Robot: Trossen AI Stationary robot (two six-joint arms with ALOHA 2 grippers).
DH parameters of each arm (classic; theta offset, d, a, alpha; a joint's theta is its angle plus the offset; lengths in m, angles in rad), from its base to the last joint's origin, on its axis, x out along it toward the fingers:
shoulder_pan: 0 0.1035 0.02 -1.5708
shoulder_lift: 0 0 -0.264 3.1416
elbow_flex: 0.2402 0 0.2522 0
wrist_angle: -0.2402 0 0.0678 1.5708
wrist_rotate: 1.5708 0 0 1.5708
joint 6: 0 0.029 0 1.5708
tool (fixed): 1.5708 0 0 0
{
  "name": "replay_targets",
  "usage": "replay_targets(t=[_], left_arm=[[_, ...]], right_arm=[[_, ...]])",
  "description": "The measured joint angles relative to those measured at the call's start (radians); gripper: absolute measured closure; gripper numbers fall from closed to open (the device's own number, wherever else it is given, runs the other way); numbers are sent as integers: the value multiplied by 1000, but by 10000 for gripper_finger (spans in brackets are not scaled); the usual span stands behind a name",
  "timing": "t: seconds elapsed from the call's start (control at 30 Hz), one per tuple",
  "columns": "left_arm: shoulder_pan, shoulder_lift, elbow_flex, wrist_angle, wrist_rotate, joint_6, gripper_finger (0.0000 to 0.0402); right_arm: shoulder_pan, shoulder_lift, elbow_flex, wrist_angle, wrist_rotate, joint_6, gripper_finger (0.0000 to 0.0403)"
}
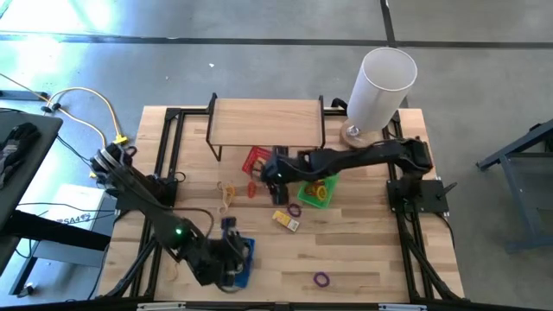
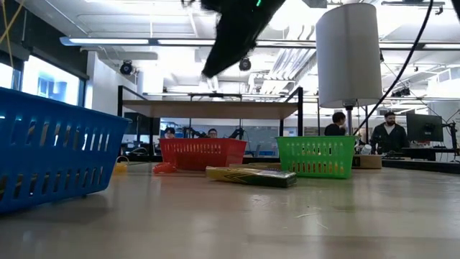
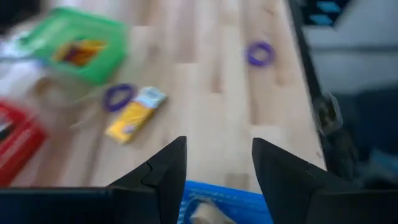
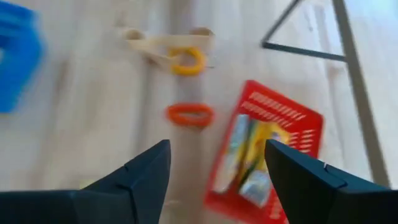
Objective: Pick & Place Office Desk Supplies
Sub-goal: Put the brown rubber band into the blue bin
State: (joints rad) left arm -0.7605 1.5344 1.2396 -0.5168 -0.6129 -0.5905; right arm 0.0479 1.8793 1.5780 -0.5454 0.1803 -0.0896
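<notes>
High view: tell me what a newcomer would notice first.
The tall white cylinder stands out at the table's far right corner. Mid-table, the right gripper hangs with open fingers over the red basket, the green basket beside it. Near the front edge, the left gripper hovers above the blue basket.

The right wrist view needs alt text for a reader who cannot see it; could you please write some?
The right hand, fingers spread and empty, hangs above a wooden table by a red basket holding yellow packets. On the bare wood lie an orange loop, a yellow loop over pale tan bands, and a blue basket at the picture's edge.
</notes>
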Motion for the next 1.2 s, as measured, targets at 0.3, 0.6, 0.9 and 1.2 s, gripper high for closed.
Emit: replay_targets(t=[0.3, 0.6, 0.9, 1.2], left_arm=[[129, -97, 2, -509, 29, -539, 228], [435, -100, 1, -720, 299, -473, 228], [702, -114, -151, -786, 388, -434, 228], [828, -120, -357, -534, 473, -390, 228]], right_arm=[[230, -58, -6, -264, 2, 206, 154], [426, -61, -93, -297, 45, 360, 156], [525, -68, -211, -298, 78, 519, 157], [556, -74, -222, -304, 83, 533, 157]])
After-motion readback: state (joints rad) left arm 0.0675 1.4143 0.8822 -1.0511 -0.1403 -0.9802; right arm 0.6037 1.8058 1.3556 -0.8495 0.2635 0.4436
